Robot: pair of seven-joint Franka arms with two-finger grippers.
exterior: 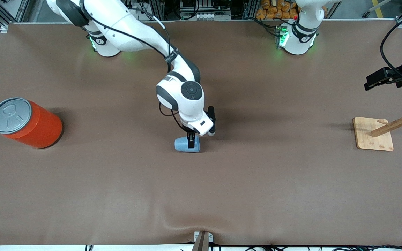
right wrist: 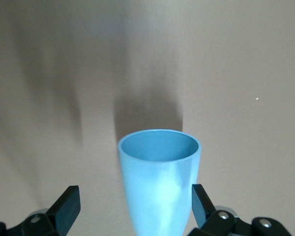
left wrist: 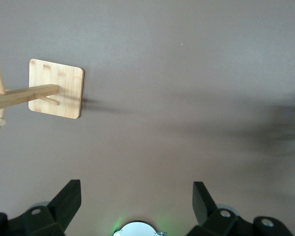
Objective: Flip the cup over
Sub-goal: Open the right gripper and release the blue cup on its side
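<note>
Right gripper (exterior: 191, 138) stands low over the cup (exterior: 187, 144) near the middle of the table (exterior: 222, 181), fingers spread wide. In the right wrist view the cup (right wrist: 160, 182) sits between the two fingers (right wrist: 66, 209); one finger stands clear of it with a visible gap, the other lies just beside its wall, and contact there cannot be confirmed. Nothing is grasped.

Cup: small, light blue, tapered, no handle, darker blue inside. It lies on its side on the table, narrow base toward the right arm's end, open mouth toward the left arm's end.

Right arm: reaches from its base out to the table's middle, wrist bent downward so the fingers point at the table.

Left gripper (left wrist: 136, 199): fingers spread wide, holding nothing, raised above the left arm's end of the table near a wooden rack (exterior: 373, 134). This arm waits.

An orange can (exterior: 26, 122) stands upright toward the right arm's end, well apart from the cup.
</note>
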